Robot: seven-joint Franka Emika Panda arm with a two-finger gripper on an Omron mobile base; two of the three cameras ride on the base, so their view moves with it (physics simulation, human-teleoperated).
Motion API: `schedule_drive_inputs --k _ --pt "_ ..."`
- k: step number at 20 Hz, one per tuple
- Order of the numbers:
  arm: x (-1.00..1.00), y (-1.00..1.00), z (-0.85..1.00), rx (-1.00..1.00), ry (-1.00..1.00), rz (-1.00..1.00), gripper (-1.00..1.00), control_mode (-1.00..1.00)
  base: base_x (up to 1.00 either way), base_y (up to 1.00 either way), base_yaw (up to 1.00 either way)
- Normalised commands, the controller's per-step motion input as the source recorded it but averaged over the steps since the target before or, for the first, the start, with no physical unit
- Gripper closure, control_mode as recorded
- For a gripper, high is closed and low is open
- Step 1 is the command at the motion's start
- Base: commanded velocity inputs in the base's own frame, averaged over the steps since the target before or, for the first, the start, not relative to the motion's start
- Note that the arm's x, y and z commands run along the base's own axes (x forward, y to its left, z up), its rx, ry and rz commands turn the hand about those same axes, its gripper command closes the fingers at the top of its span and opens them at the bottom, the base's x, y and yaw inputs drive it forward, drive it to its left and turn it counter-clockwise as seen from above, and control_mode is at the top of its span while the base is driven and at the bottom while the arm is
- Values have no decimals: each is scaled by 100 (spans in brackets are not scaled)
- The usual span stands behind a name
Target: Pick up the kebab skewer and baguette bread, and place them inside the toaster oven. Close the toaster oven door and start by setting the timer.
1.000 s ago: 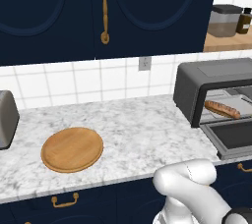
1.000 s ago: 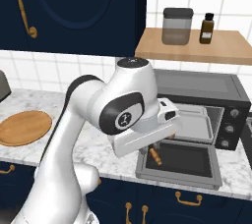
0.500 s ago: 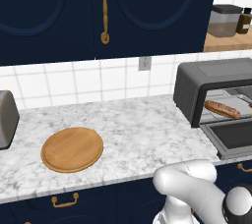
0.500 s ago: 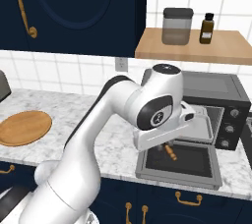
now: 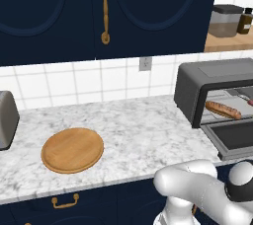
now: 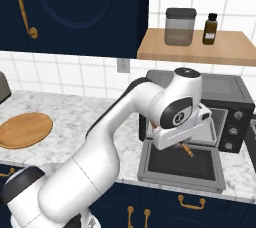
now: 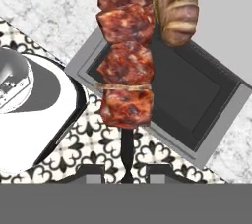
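Observation:
In the hand view my gripper (image 7: 125, 173) is shut on the kebab skewer (image 7: 127, 51). Its reddish-brown meat chunks run up from the fingers, over the toaster oven door (image 7: 197, 100), which lies open and flat. The baguette bread (image 7: 177, 2) shows just beyond the meat. From the left base view the baguette bread (image 5: 223, 109) lies on the rack inside the dark grey toaster oven (image 5: 207, 78). In the right base view my hand hangs low in front of the toaster oven (image 6: 227, 97), and the skewer's end (image 6: 187, 149) pokes out over the toaster oven door (image 6: 182, 167).
A round wooden board (image 5: 72, 150) lies on the marble counter (image 5: 143, 125), with a silver pop-up toaster (image 5: 7, 119) at the far left. A shelf (image 6: 200, 47) above the oven holds a jar and a bottle. The oven's knobs (image 6: 235, 122) sit on its right side.
My arm has swung right and forward, carrying the skewer from the door's left side to over the open door, closer to the oven's mouth.

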Motion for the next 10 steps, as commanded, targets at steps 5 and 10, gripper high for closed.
schedule_drive_inputs --k 5,10 --pt "49 -24 -25 0 7 4 100 -100 0 0 0" --pt "26 -38 -10 3 2 6 100 -100 0 0 0"
